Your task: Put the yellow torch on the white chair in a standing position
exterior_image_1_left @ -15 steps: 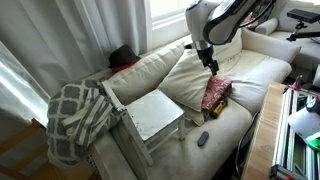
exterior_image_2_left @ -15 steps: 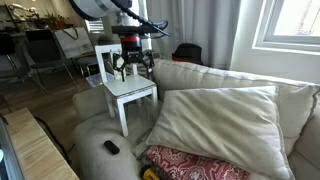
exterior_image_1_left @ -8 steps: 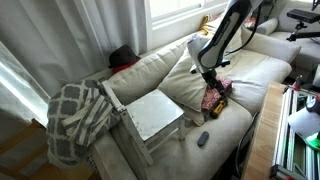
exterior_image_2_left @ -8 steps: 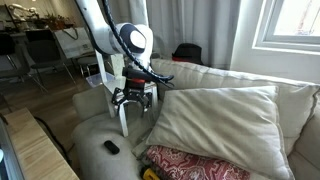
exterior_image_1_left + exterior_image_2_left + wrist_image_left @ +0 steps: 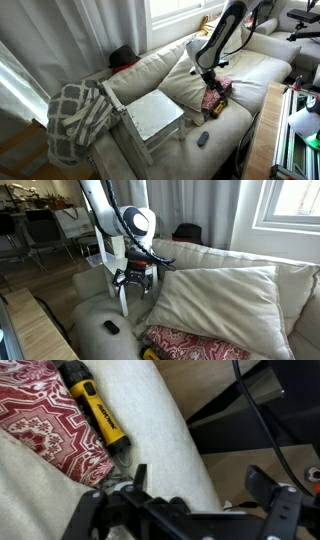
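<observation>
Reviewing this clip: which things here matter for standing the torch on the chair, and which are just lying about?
Part of the job:
- yellow torch, lying flat beside the red cushion
- white chair, seat bare
- gripper, open, holding nothing

Just lying about:
- red cushion
- dark gadget
- cream pillow
- checked blanket

Arm: white and black robot arm (image 5: 226,28), bent at the elbow, wrist angled down. Gripper: black two-finger gripper (image 5: 135,281), pointing downward, jaws spread wide apart.
</observation>
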Robot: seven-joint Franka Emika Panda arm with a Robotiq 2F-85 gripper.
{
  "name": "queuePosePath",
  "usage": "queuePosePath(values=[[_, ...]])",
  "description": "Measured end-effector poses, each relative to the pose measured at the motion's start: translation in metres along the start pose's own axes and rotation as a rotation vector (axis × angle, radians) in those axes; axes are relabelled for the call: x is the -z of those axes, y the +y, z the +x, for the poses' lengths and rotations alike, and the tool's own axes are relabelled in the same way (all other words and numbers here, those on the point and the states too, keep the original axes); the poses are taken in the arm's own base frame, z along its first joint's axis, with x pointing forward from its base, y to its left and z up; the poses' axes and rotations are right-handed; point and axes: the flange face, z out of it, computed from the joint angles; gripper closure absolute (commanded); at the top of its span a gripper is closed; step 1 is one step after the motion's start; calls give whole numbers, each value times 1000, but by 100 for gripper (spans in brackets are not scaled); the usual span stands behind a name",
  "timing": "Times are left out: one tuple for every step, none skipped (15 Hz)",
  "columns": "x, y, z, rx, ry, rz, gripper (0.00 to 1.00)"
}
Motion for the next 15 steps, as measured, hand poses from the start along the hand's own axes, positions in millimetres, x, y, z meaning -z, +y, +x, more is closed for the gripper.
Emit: queuePosePath(values=[[-8,4,-1,30,3,36,0],[-19,9,-3,62,10,70,0],[-34,17,-7,90,18,103,0],[-49,25,-11,117,27,133,0],[-65,33,-15,140,40,160,0],[-81,40,-19,154,54,187,0],[-97,48,-23,164,69,212,0],[-111,54,-25,165,87,235,0],[-123,61,-27,157,108,255,0],[-133,67,-27,151,125,269,0],[-139,70,-27,147,134,276,0],[-142,73,-26,146,139,277,0],[-142,74,-24,146,141,277,0],[-141,74,-23,148,143,275,0],[-140,74,-22,149,144,274,0]])
